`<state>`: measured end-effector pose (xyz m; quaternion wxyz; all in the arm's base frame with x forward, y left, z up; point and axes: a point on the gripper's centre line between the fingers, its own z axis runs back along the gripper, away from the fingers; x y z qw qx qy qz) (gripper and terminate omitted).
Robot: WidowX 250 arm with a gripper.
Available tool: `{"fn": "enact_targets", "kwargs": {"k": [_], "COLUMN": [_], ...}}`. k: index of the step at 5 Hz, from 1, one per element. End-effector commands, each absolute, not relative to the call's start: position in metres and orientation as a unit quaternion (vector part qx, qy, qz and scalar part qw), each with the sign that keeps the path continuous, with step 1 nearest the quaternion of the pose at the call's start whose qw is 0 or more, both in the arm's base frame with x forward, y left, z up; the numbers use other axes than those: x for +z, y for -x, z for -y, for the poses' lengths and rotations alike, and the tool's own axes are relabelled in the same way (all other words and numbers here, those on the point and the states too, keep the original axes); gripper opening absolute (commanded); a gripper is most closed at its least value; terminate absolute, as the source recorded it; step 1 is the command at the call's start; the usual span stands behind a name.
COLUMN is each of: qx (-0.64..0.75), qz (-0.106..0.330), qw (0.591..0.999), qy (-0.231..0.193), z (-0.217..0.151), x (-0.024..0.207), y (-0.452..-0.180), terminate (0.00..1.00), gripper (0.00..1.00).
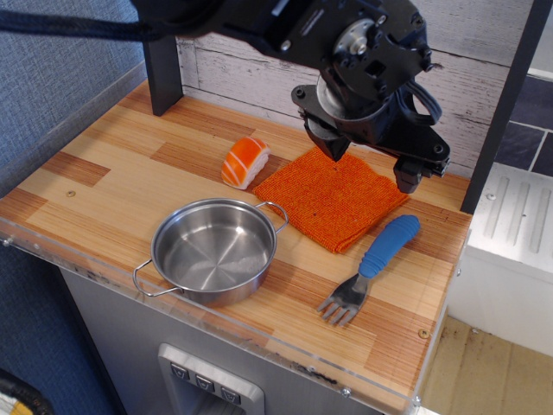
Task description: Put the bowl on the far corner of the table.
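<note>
You will find the bowl (214, 252) untouched near the front edge of the bench (95, 164), lying forward and left of your claw (371, 164), which hangs spread and empty over the orange cloth (333, 198) toward the back edge.

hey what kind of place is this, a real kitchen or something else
Probably a toy kitchen set up for robot practice: a small wood-plank table holds a steel bowl, a toy sushi piece and a blue-handled fork, with the gripper overhead.
</note>
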<state>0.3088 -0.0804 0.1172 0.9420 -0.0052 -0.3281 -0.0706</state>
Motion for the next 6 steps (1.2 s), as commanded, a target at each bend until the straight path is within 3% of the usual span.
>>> {"fn": "enact_targets", "kwargs": {"k": [1,2,5,6], "qx": [-0.071,-0.082,-0.065,-0.064], "qz": [0.328,0.312,0.251,0.224], "qw": [0.942,0.947,0.962,0.969], "qy": [0.005,0.000,-0.082,-0.085], "z": [0.080,0.075,0.030,0.026], "x": [0.117,0.110,0.080,0.065], "y": [-0.309,-0.299,-0.255,-0.250], "terminate": [0.00,0.00,0.00,0.00], "gripper": [1.00,1.00,1.00,1.00]}}
